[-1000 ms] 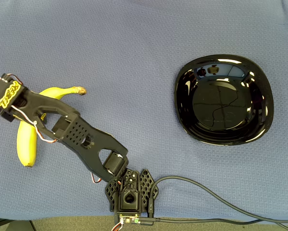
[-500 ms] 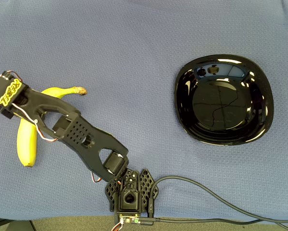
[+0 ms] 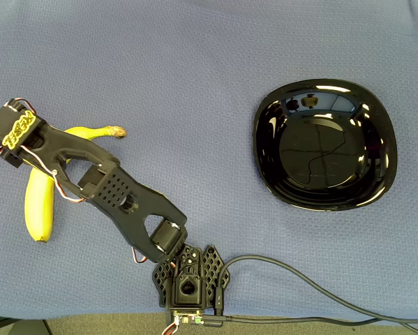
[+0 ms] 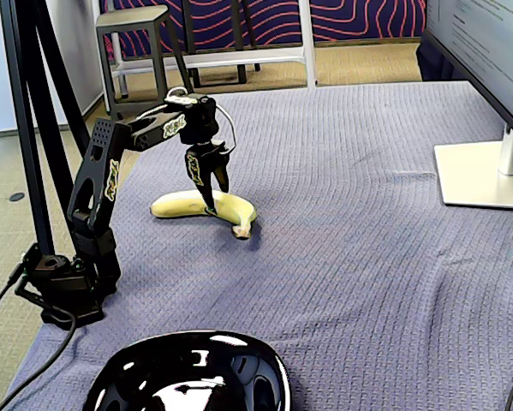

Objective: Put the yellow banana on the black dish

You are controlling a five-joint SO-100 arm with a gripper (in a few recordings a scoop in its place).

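The yellow banana (image 3: 40,202) lies on the blue cloth at the left of the overhead view, its brown stem tip pointing right. My black arm crosses over its middle there. In the fixed view my gripper (image 4: 217,198) points straight down at the middle of the banana (image 4: 181,205). Its jaws are open, with one finger (image 4: 206,193) in front of the fruit and the other behind it. The glossy black dish (image 3: 325,145) sits empty at the right, well away from the banana. The dish (image 4: 187,377) is at the near edge of the fixed view.
The arm's base (image 3: 188,279) is clamped at the table's bottom edge in the overhead view, and a black cable (image 3: 299,279) runs right from it. A monitor foot (image 4: 483,175) stands at the right. A black stand (image 4: 33,128) rises beside the base.
The wrist has shifted slightly toward the top of the overhead picture and turned a little over the banana. The banana and the dish have stayed in place.
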